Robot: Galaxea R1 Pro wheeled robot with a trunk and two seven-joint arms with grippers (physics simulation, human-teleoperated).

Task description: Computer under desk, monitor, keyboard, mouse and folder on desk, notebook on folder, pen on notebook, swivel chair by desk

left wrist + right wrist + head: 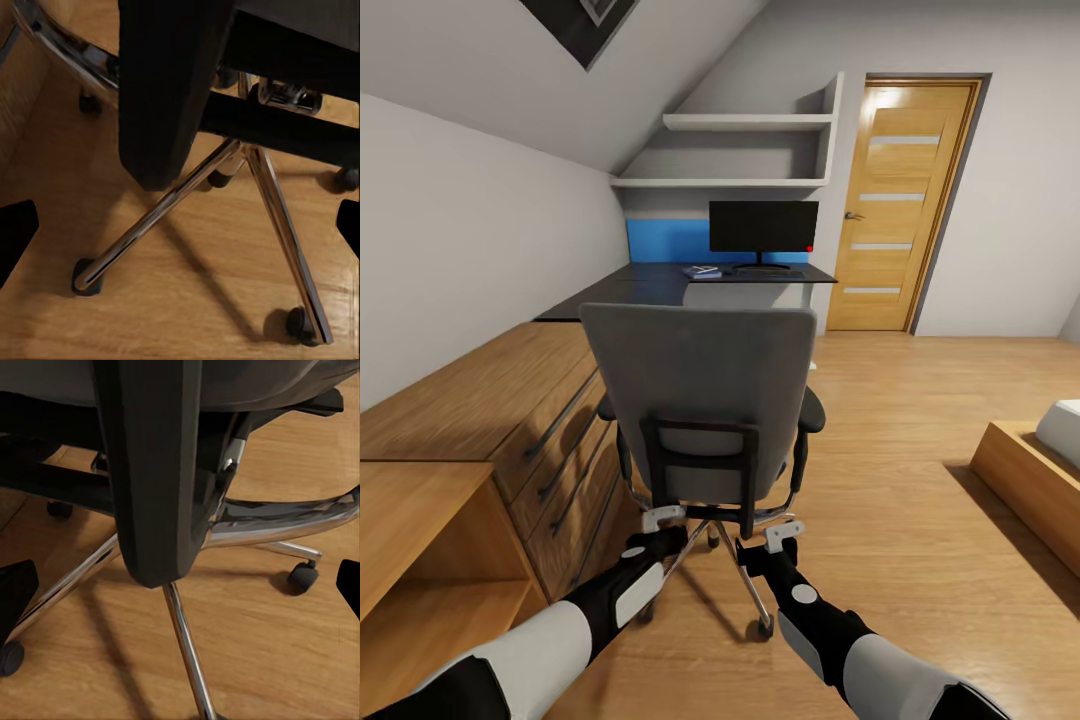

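Note:
The grey swivel chair (pixel 700 385) stands in front of me with its back turned to me, a little short of the black-topped desk (pixel 650 288). On the desk stand the monitor (pixel 763 228) and, in front of it, the dark keyboard (pixel 772 272). The blue folder (pixel 703 271) lies left of the keyboard with something pale on it, too small to name. My left gripper (pixel 660 518) and right gripper (pixel 785 530) hang open behind the chair's black back post (pixel 165 90) (pixel 150 472), above its chrome base (pixel 180 199) (pixel 67 581). Computer and mouse are out of view.
A light wood drawer chest (pixel 480 400) runs along the left wall up to the desk. A wooden door (pixel 900 200) is at the back right, and a bed corner (pixel 1040 460) at the right edge. Wood floor (pixel 890 420) lies open right of the chair.

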